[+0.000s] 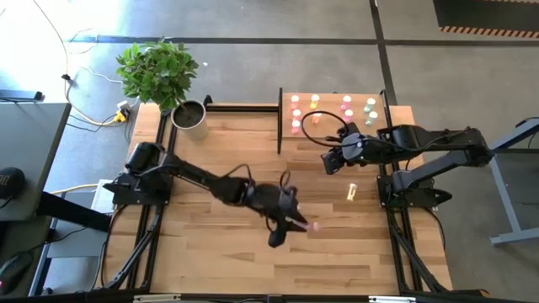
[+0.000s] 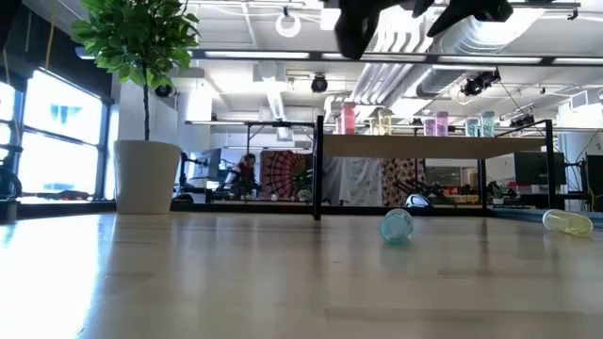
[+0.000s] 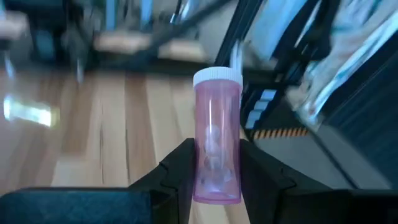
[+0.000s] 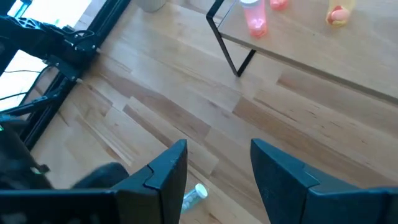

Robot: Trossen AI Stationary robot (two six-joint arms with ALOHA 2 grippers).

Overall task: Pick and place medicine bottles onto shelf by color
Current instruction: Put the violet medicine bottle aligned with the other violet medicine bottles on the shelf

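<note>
My left gripper (image 1: 296, 222) is over the middle of the tabletop, toward its near edge. It is shut on a pink medicine bottle (image 3: 217, 140) with a white cap, which also shows in the high view (image 1: 316, 225). My right gripper (image 1: 330, 160) is open and empty above the tabletop, just in front of the shelf (image 1: 331, 101); its fingers show in the right wrist view (image 4: 217, 180). Several pink, yellow, orange and green bottles (image 1: 296, 114) stand upright on the shelf. A yellow bottle (image 1: 352, 192) lies on its side on the tabletop. My left gripper pinches the pink bottle's two sides near its base end (image 3: 214, 177) between its two fingers (image 3: 180, 168). The bottle lies along the fingers, and its capped end (image 3: 217, 76) sticks out past the fingertips toward the table's right. It is lifted clear of the tabletop.
A potted plant (image 1: 187, 114) stands at the far left corner. In the low view a pale bottle (image 2: 397, 226) and the yellow one (image 2: 568, 222) lie on the tabletop before the shelf (image 2: 443, 146). A pale capped bottle (image 4: 194, 194) lies below my left gripper.
</note>
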